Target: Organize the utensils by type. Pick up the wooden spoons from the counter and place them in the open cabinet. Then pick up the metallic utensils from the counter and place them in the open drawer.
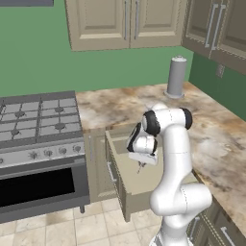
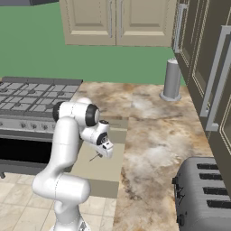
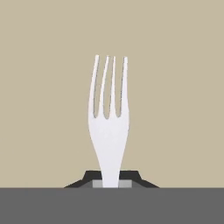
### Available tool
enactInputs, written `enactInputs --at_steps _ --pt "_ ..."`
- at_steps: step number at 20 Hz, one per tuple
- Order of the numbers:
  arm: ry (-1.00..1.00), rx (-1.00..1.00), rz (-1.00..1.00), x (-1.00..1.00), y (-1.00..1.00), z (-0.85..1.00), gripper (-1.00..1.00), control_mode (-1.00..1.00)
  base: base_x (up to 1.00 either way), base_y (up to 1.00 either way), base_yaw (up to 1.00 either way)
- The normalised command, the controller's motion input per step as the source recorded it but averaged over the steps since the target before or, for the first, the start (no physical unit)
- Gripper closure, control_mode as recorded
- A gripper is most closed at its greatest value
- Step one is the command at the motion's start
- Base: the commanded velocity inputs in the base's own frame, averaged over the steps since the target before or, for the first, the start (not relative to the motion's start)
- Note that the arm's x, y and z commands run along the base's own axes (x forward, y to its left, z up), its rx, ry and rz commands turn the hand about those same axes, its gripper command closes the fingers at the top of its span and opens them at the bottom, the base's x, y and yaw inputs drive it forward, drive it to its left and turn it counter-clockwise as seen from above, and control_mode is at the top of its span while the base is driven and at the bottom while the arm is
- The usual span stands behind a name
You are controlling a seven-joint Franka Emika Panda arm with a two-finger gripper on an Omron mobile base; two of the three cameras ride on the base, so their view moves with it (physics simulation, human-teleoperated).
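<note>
We see the white arm bent over the pulled-out drawer (image 1: 126, 185), its gripper (image 1: 141, 166) pointing down into the box and clenched on a metal fork (image 3: 109, 127). In the hand view the fork rises straight out from between the two dark fingertips (image 3: 131, 176), four tines uppermost, its narrow neck pinched at the base, with the plain beige floor of the drawer spread behind it. From the left base view we make out the fork as a thin grey sliver hanging just under the gripper, above the drawer's floor; whether its tip touches the floor we cannot tell. The right base view shows the same thin piece (image 2: 95, 157) slanting down and away from the gripper (image 2: 106, 151), over the drawer (image 2: 97, 169).

The drawer stands open beneath the gripper, jutting from the tan front of the counter (image 1: 216, 139) toward the tiled floor (image 1: 43, 230). To the gripper's left in the left base view sits the stove (image 1: 38, 125) with its dark oven door. Beyond the gripper, well apart at the back of the counter, stands a grey cylindrical canister (image 1: 177, 77). In the right base view a grey toaster (image 2: 203, 194) sits on the counter near the camera, well to the gripper's right. Closed wall cupboards (image 1: 127, 21) hang above.
</note>
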Motion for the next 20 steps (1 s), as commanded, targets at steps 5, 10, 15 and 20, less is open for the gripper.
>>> enactInputs --at_steps 5,10,15,20 --pt "0.05 0.00 0.00 0.03 -0.04 0.00 -1.00 -1.00 0.00 0.00 0.00" --pt "0.11 0.02 0.00 0.00 0.00 0.29 -1.00 -1.00 0.00 0.00 0.00" --pt "0.02 0.00 0.02 -0.13 0.00 0.71 -1.00 -1.00 0.00 0.00 0.00" --pt "-0.05 0.00 0.07 -0.41 0.00 0.84 -1.00 -1.00 0.00 0.00 0.00"
